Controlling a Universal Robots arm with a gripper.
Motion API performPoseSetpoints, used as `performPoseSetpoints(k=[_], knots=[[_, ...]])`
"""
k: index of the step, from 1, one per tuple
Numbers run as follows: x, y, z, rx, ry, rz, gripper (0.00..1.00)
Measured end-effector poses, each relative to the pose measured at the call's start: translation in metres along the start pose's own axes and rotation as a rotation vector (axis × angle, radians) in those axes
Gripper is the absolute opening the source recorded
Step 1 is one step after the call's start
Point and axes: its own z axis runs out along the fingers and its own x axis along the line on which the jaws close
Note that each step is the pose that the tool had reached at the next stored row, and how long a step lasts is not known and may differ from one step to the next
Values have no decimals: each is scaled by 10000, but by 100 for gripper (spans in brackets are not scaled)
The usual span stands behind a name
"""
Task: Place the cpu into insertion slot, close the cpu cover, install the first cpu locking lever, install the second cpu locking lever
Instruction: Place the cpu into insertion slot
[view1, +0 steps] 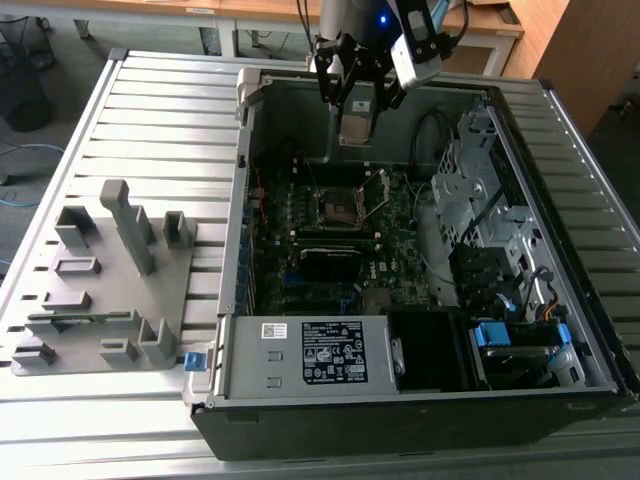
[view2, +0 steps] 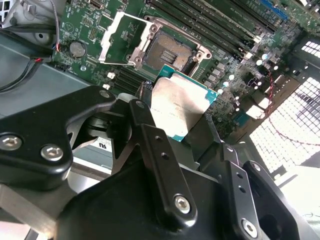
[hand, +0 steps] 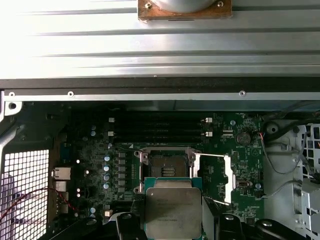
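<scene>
Claw (hand: 175, 221) clamped on the cpu (hand: 172, 206) by its two side edges, holding it above the motherboard (hand: 95, 150), clear of the bare insertion slot (hand: 165, 168); the cpu cover (hand: 227, 180) is hinged open beside the slot.

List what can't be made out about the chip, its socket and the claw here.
Small square chip with greyish-silver metal top: one edge cut off by the picture edge in the first wrist view; the black claw hides part of its rim in the second wrist view.
Square dark socket: chip overlaps one side in the first wrist view; pins too small.
Thin silver metal cover frame: opening angle cannot be judged in the second wrist view.
</scene>
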Motion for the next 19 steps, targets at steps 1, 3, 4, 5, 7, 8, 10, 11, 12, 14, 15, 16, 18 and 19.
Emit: performPoseSetpoints(k=[1, 3, 4, 5, 7, 8, 10, 11, 12, 14, 15, 16, 18, 19], knots=[[0, 0, 0, 1, 0, 0, 54], [0, 0, 1, 0, 0, 0, 54], [0, 0, 4, -3, -1, 0, 54], [0, -1, 12, -6, -2, 0, 54], [-1, -2, 24, -2, 0, 0, 54], [-1, -2, 28, 0, 0, 0, 54], [-1, -3, 32, 0, 0, 0, 54], [-1, -3, 36, -2, -1, 0, 54], [-1, -3, 40, -2, -1, 0, 54], [-1, -4, 42, 1, 0, 0, 54], [-1, -4, 44, -1, 0, 0, 54], [-1, -4, 44, -1, 0, 0, 54], [-1, -4, 44, 0, 0, 0, 54], [-1, -4, 47, -2, -1, 0, 54]])
